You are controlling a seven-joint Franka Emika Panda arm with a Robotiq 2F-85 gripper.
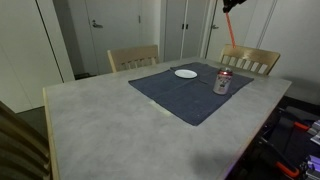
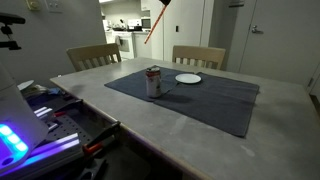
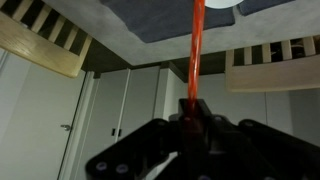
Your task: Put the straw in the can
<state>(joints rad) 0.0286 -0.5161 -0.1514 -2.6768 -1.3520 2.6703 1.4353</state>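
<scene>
The can (image 1: 223, 82) is small, silvery with red marking, and stands upright on the dark blue mat (image 1: 180, 95); it also shows in an exterior view (image 2: 154, 82). My gripper (image 1: 232, 5) is high above the table at the frame's top, shut on the straw (image 1: 232, 33), a thin red-orange stick hanging down well above the can. In an exterior view the gripper (image 2: 165, 3) holds the straw (image 2: 153, 26) slanting. In the wrist view the jaws (image 3: 190, 112) clamp the straw (image 3: 196, 45), which runs up the frame.
A flat white plate (image 1: 186, 73) lies on the mat beyond the can, also in an exterior view (image 2: 188, 78). Two wooden chairs (image 1: 133, 57) (image 1: 250, 60) stand at the grey table's (image 1: 100, 120) far edge. Equipment with cables (image 2: 50, 110) sits beside the table.
</scene>
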